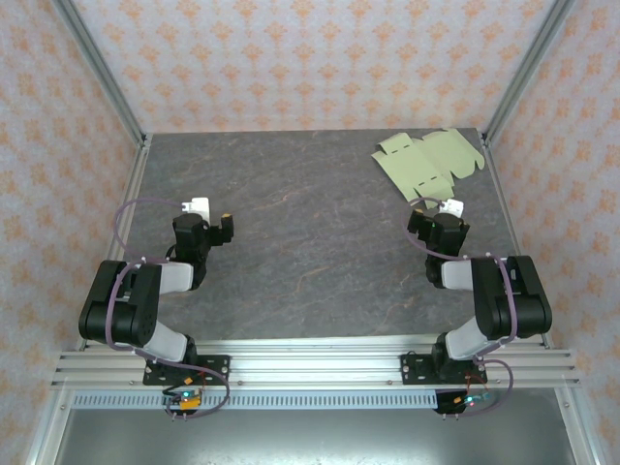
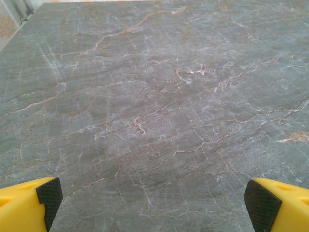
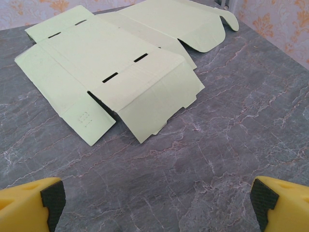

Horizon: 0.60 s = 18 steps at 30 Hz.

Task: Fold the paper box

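The paper box [image 1: 431, 160] is a flat pale green die-cut sheet with flaps and slots, lying at the far right of the dark marble table [image 1: 310, 252]. In the right wrist view the paper box [image 3: 116, 67] spreads across the upper half, one far flap curling up. My right gripper [image 1: 436, 213] sits just in front of the sheet, apart from it. Its jaws [image 3: 158, 202] are open over bare table, yellow fingers [image 3: 29, 205] at the frame's corners. My left gripper [image 1: 211, 217] is at mid-left, far from the sheet, and is open [image 2: 155, 200] with nothing between its fingers.
Patterned walls and aluminium posts [image 1: 513, 77] enclose the table on three sides. The sheet lies close to the back right corner and the right edge. Both arm bases stand on the rail [image 1: 310, 363] at the near edge.
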### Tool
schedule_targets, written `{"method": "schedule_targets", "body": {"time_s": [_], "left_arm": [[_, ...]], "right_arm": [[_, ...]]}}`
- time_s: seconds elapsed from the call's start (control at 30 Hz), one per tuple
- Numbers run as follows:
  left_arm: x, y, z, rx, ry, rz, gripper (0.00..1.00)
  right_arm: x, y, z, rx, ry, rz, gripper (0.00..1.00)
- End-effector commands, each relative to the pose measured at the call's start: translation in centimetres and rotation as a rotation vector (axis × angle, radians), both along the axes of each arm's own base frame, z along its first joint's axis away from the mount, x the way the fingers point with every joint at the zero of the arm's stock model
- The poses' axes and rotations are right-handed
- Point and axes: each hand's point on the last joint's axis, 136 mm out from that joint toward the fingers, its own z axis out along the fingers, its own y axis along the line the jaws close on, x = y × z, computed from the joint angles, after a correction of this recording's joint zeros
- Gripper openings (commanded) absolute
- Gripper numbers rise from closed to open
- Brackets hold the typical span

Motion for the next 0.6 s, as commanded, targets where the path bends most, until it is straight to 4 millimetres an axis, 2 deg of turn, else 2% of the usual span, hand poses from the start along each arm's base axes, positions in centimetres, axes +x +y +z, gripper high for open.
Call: {"method": "schedule_targets", "body": {"time_s": [0.0,0.13,0.27,0.33,0.47,0.57], "left_arm": [[1.1,-0.4,2.4,0.007,-0.009,-0.022,1.0],[0.5,-1.9,4.3,0.073,0.006,-0.047,1.0],[-1.1,-3.1,8.1,0.07,-0.056,-0.052,1.0],[-2.2,-3.0,10.3,0.055,-0.072,-0.032,1.0],[-5.0,-1.6,14.7,-0.049,-0.1,0.077,1.0],[-6.7,-1.4,17.2,-0.077,-0.114,0.08,1.0]], "right_arm": [[0.5,0.2,0.8,-0.004,-0.021,0.01,0.99],[0.2,-0.2,1.4,0.0,-0.038,-0.016,0.99],[-0.7,-1.9,3.6,0.002,-0.033,-0.132,0.99],[-1.4,-3.0,4.4,0.027,0.003,-0.22,0.99],[-3.0,-4.1,7.0,0.142,-0.038,-0.342,0.99],[-4.5,-5.3,7.5,0.265,-0.029,-0.514,0.99]]}}
